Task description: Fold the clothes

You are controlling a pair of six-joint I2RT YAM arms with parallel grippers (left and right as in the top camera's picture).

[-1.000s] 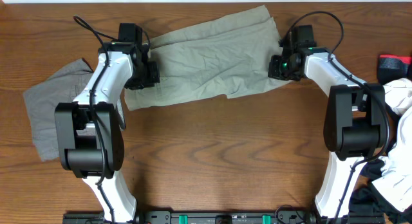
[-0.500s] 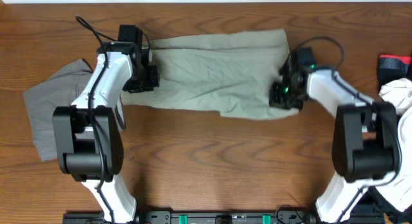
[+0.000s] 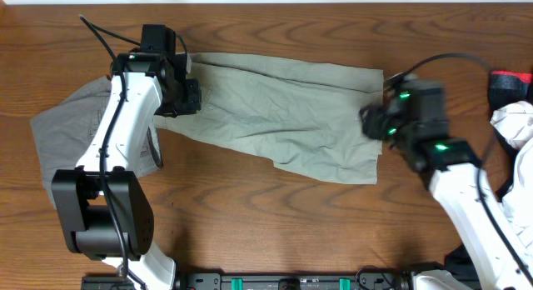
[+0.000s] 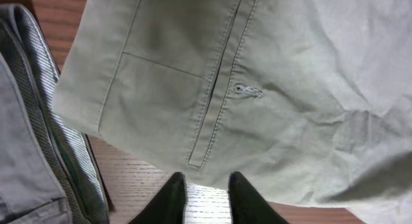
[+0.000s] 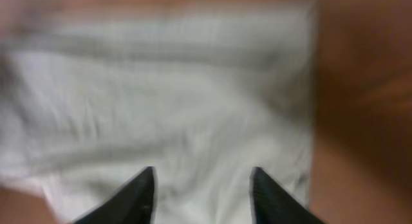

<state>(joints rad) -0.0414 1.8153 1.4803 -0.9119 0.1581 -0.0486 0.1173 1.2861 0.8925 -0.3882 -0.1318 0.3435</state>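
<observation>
The pale khaki-green shorts (image 3: 283, 115) lie spread flat across the far middle of the table, slanting down to the right. My left gripper (image 3: 190, 97) is at their left end. In the left wrist view its jaws (image 4: 205, 192) stand slightly apart and empty over bare wood, just short of the shorts' edge and welt pocket (image 4: 219, 76). My right gripper (image 3: 372, 123) is at the right end. In the blurred right wrist view it (image 5: 201, 192) is wide open above the khaki cloth (image 5: 180, 102). The darker grey shorts (image 3: 62, 144) lie at the left, also seen in the left wrist view (image 4: 26, 153).
A heap of white clothing (image 3: 515, 127) and a red-and-black item (image 3: 510, 80) sit at the right edge. The wooden table (image 3: 266, 227) runs to the front between the arm bases.
The right gripper has moved toward the front and right, and the shorts' right end followed, so the shorts now lie flatter and slanted. The left gripper has stayed at the left end.
</observation>
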